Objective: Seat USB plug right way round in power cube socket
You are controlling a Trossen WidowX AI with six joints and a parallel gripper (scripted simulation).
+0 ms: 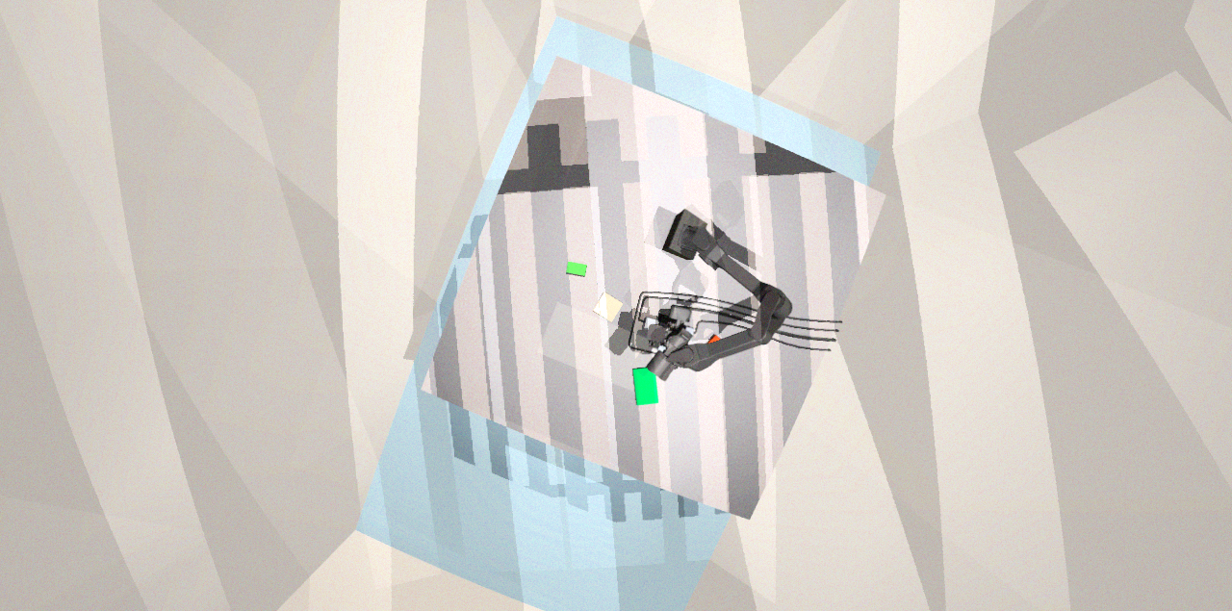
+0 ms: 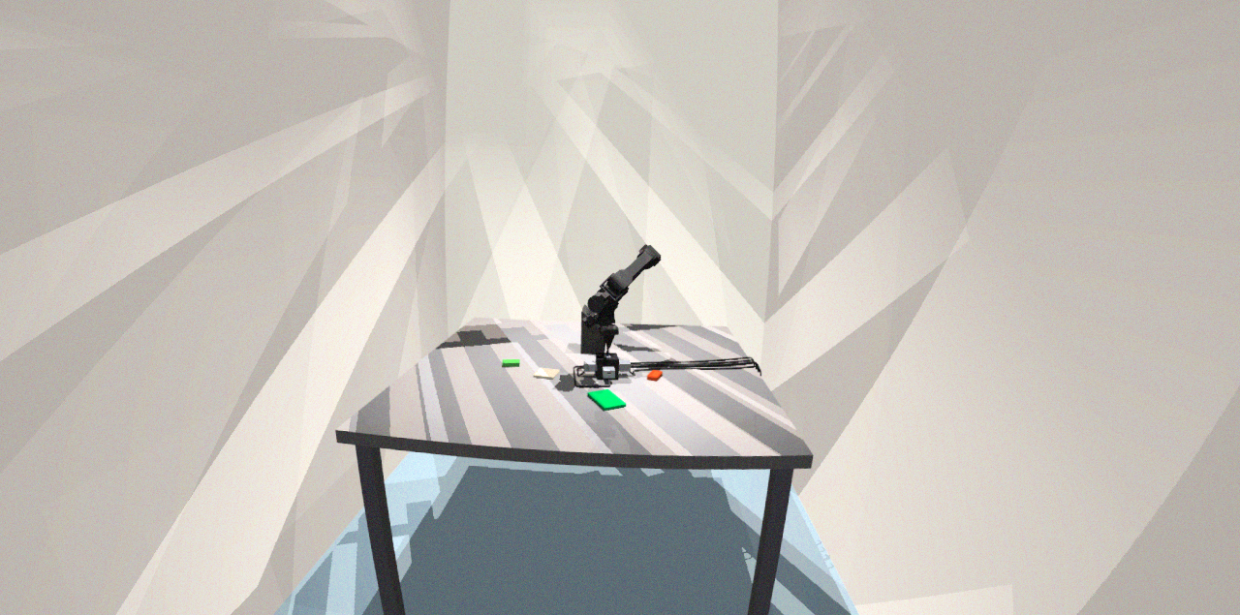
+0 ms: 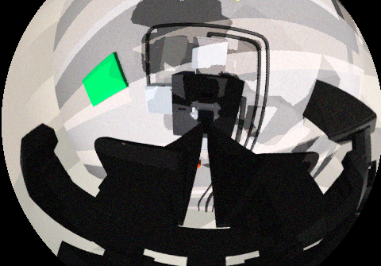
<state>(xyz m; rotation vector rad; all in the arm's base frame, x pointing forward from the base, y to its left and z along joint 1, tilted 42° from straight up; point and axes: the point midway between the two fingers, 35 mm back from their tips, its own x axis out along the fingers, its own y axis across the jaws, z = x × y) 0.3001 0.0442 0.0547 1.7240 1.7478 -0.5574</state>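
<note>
The dark power cube (image 3: pixel 182 121) (image 2: pixel 601 367) stands on the table with a white block on each of two sides. My gripper (image 3: pixel 205 129) points down at its top and is shut on the USB plug (image 3: pixel 205 117), a small dark shape at the fingertips. Pale metal of the socket (image 3: pixel 194 109) shows beside the plug. The fingertips hide most of the plug, so its depth and which way round it is cannot be told. In the top view the arm covers most of the cube.
Black cables (image 3: pixel 267 71) (image 1: pixel 639 318) loop around the cube and trail off right. A bright green slab (image 1: pixel 645 386) (image 2: pixel 605 399) (image 3: pixel 105 80) lies close by. A cream square (image 1: pixel 607 306) (image 2: pixel 545 374), a small green block (image 1: pixel 576 268) (image 2: pixel 511 363) and a red block (image 2: pixel 654 374) also lie on the table.
</note>
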